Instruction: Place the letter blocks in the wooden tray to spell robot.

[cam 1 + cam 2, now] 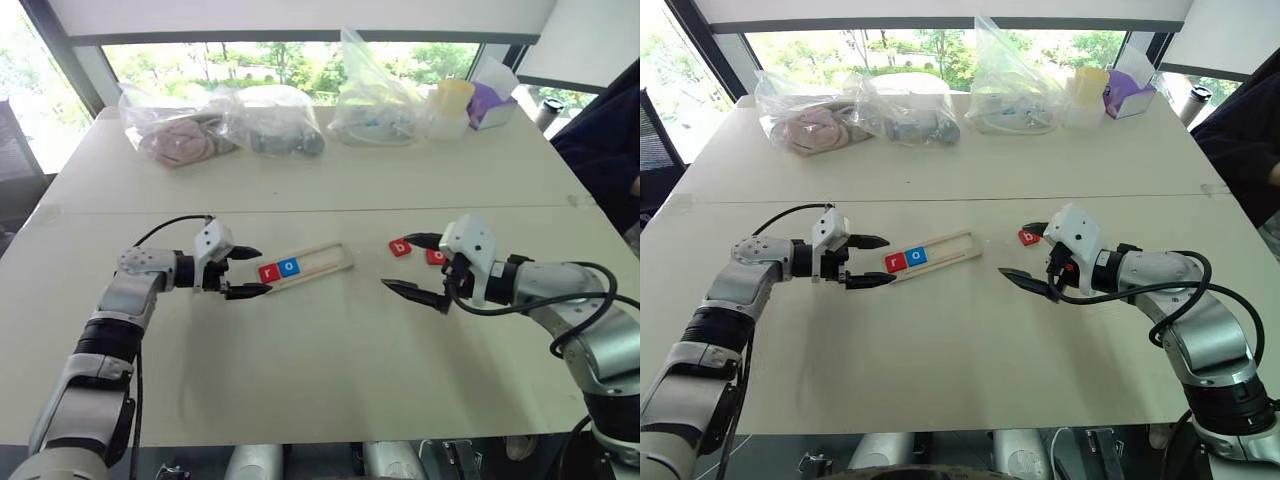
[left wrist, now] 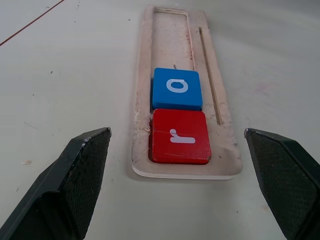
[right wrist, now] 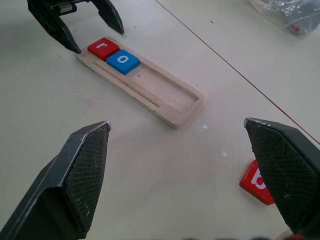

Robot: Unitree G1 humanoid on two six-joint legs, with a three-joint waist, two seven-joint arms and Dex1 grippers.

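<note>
Red r, blue o in wooden tray; red b outside, maybe tilted

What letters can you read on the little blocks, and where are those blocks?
"r": white, on the red block at the end of the wooden tray nearest the left gripper.
"o": white, on the blue block next to it in the tray.
"b": white, on the red block lying on the table by the right gripper.
Another red block sits beside it; its letter is hidden.
</note>
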